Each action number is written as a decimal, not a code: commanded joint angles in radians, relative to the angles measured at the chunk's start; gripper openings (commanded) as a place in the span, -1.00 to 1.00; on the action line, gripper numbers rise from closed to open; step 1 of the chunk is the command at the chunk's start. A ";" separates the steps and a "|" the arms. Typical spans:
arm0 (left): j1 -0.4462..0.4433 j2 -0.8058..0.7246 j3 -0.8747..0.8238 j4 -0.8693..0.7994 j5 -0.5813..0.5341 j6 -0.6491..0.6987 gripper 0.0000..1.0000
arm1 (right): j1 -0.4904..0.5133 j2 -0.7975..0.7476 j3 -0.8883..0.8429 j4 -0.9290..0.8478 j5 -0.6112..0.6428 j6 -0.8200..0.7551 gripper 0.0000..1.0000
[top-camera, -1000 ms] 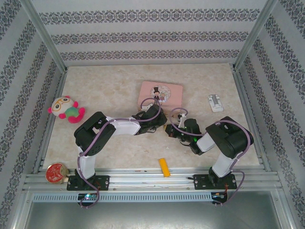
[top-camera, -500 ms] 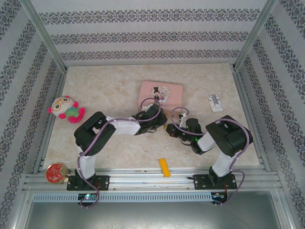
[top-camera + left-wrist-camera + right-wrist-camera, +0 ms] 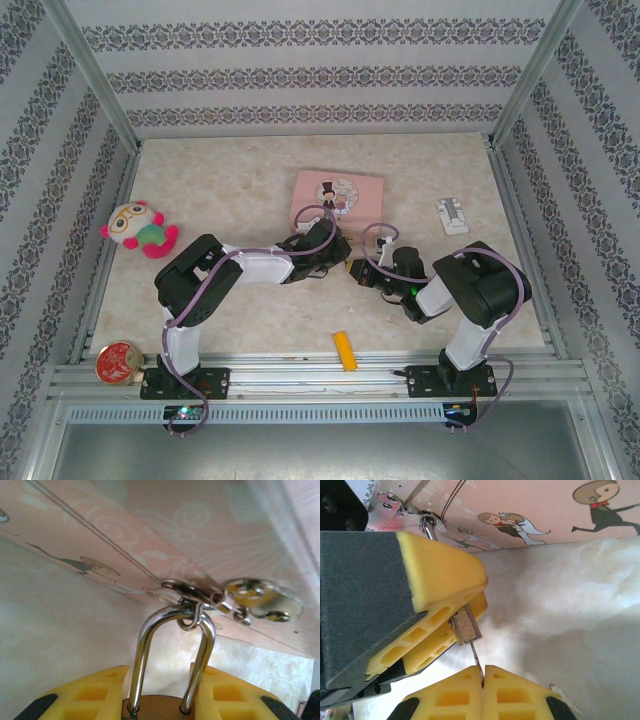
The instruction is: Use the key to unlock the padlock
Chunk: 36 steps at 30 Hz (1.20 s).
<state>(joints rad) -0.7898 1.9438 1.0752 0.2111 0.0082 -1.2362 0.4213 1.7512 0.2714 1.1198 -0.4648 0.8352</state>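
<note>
A yellow bar (image 3: 344,350) lies by the near edge of the tabletop (image 3: 250,310). Toward the middle, the right tool (image 3: 483,680) has its yellow pads pressed together on a thin key (image 3: 475,660), whose tip meets the underside of the padlock (image 3: 155,707). The left tool (image 3: 160,692) clamps the small brass padlock by its body, with the shackle pointing toward the far edge. A small silver clasp (image 3: 260,597) is hooked on the shackle and rests against the pink picture tin (image 3: 337,196) just behind. A plush toy (image 3: 138,229) sits by the left edge.
</note>
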 commanded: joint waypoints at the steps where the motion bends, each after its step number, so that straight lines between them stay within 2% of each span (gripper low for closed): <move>1: 0.011 -0.037 -0.016 0.033 0.073 -0.062 -1.00 | -0.008 0.000 -0.003 0.084 -0.007 -0.008 -1.00; 16: 0.017 -0.042 -0.010 0.023 0.079 -0.090 -1.00 | 0.024 -0.004 -0.021 0.078 0.006 -0.040 -1.00; 22: 0.023 -0.047 0.012 -0.044 0.147 -0.171 -1.00 | 0.039 -0.023 -0.023 0.077 0.057 -0.041 -1.00; 26: 0.024 -0.042 0.040 -0.095 0.148 -0.172 -1.00 | 0.056 -0.032 -0.010 0.080 0.093 -0.039 -1.00; 36: 0.023 -0.024 0.021 -0.053 0.170 -0.197 -1.00 | 0.045 0.002 0.046 0.093 0.077 -0.006 -1.00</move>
<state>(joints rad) -0.7753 1.9251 1.0866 0.1555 0.0605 -1.3411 0.4675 1.7428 0.2783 1.1442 -0.3923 0.8173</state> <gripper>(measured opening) 0.296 0.051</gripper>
